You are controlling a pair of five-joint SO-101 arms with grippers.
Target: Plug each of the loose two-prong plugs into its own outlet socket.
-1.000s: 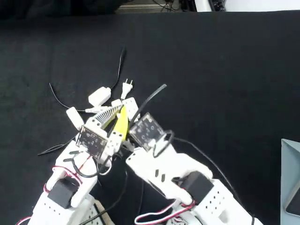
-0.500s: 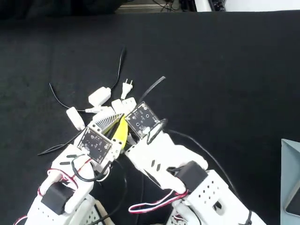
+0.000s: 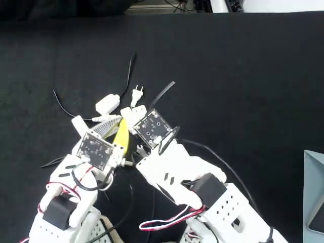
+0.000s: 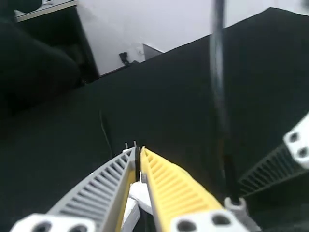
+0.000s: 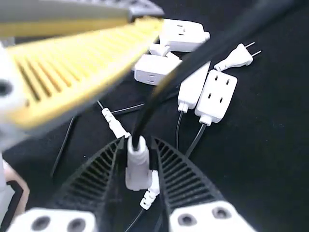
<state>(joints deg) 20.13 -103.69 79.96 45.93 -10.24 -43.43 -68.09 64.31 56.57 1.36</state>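
One white plug [image 5: 136, 166], black cord trailing, sits clamped in the right gripper [image 5: 136, 142], its prongs hidden. In the high view a white socket [image 3: 107, 104] lies at ten o'clock of that arm. Best to square the prongs to the slots before pressing. The left gripper [image 4: 138, 152] is pinched closed alongside. The right wrist view reveals a double socket [image 5: 217, 96] and its slots; the high view gives the tangle's layout.
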